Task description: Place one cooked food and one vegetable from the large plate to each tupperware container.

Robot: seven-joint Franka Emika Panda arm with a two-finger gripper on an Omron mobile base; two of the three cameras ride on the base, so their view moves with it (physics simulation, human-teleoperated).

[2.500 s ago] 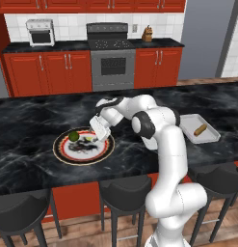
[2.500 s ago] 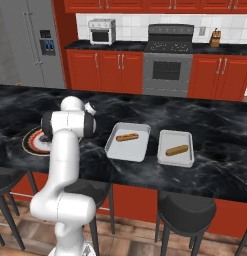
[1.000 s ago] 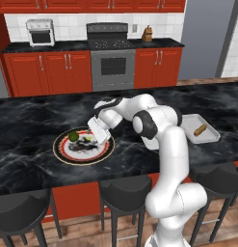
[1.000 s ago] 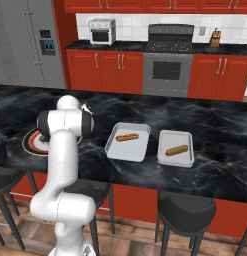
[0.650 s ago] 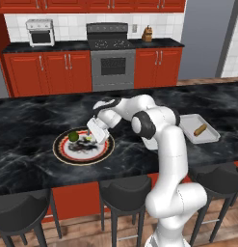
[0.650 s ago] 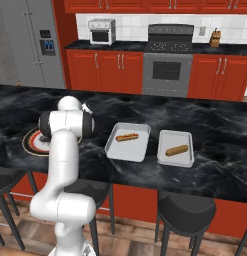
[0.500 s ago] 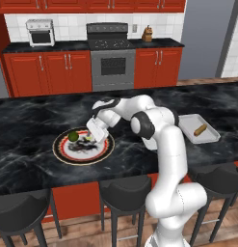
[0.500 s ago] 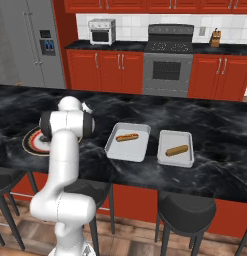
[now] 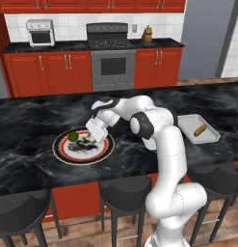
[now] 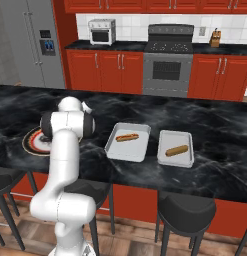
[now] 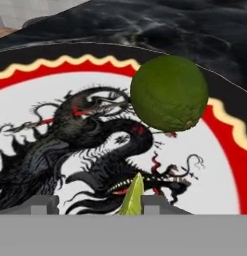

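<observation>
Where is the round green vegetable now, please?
The green ball lies on the plate's far left side in the left base view, just left of the gripper.

A long black counter point(image 9: 38, 116) with white swirls runs across the room. Dark round stools point(image 10: 187, 214) stand along its near side. Behind it are red cupboards point(image 9: 41, 72) with silver handles, and a grey oven point(image 10: 167, 72) sits between them. A small white toaster oven point(image 10: 102, 31) rests on the back counter — near a tall grey fridge point(image 10: 27, 42). The wall has white tiles point(image 9: 72, 33). The floor is brown wood point(image 10: 130, 242).
</observation>
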